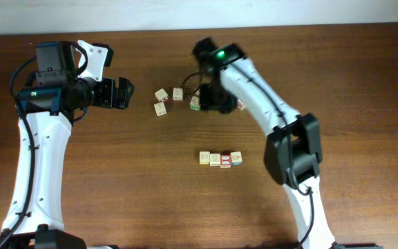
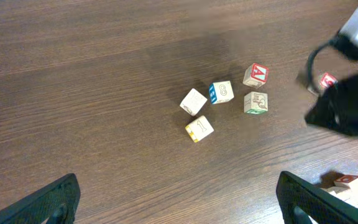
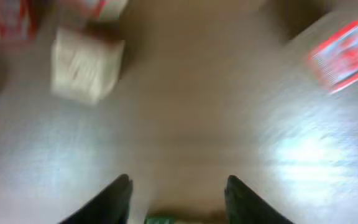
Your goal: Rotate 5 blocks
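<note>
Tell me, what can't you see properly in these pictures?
1. Right wrist view: everything past the right gripper is blurred, so the print on the pale wooden cube is unreadable.
2. Left wrist view: that dark gripper covers part of a small red-printed wooden cube.
3. Overhead view: prints on the row of four small wooden cubes are too small, and the white right arm's gripper is blurred.

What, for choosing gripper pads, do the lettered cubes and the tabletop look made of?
The cubes look like pale bare wood, matte, with colour-printed faces: beige sides, no shine. The tabletop looks like dark brown wood or wood-grain laminate, which one is unclear: long grain streaks, with a soft glare.
</note>
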`<state>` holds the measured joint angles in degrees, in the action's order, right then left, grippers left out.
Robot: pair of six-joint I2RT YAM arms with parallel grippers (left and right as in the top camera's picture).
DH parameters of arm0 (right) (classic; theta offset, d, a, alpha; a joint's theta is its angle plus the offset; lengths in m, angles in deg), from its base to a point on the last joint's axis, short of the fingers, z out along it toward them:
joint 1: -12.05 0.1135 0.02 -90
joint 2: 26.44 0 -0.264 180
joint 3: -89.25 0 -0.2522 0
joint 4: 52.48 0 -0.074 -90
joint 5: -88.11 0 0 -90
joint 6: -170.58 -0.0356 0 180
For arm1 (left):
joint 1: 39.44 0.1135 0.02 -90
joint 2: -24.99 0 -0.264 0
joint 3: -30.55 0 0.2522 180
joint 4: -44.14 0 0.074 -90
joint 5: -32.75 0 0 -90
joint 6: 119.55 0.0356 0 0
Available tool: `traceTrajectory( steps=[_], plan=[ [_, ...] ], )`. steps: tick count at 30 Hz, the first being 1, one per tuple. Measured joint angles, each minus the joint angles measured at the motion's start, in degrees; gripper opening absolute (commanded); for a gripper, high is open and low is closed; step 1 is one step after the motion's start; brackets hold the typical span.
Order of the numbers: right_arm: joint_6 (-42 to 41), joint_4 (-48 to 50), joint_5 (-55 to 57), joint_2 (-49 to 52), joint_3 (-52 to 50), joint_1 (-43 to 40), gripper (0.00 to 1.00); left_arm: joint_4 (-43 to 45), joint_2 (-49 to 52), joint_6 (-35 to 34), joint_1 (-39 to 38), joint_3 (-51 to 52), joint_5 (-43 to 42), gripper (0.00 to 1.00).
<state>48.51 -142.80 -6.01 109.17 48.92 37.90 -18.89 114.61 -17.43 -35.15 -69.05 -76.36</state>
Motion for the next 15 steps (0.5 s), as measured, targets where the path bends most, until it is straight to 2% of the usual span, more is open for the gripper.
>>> traceTrajectory(
  steps=[5, 10, 12, 15],
  plan=[
    [-0.22, 1.86, 1.79, 0.11, 0.0, -9.11, 0.61, -0.02, 0.0, 0.0, 0.0, 0.0, 0.0, 0.99],
    [-5.6, 4.94, 2.38, 2.95, 0.0, -11.47, 0.63, -0.02, 0.0, 0.0, 0.0, 0.0, 0.0, 0.99],
    [-6.64, 5.79, 2.4, 4.26, 0.0, -11.39, 0.61, 0.0, 0.0, 0.0, 0.0, 0.0, 0.0, 0.99],
    [-7.21, 6.62, 2.43, 4.83, 0.0, -11.17, 0.52, -0.02, 0.0, 0.0, 0.0, 0.0, 0.0, 0.99]
  ],
)
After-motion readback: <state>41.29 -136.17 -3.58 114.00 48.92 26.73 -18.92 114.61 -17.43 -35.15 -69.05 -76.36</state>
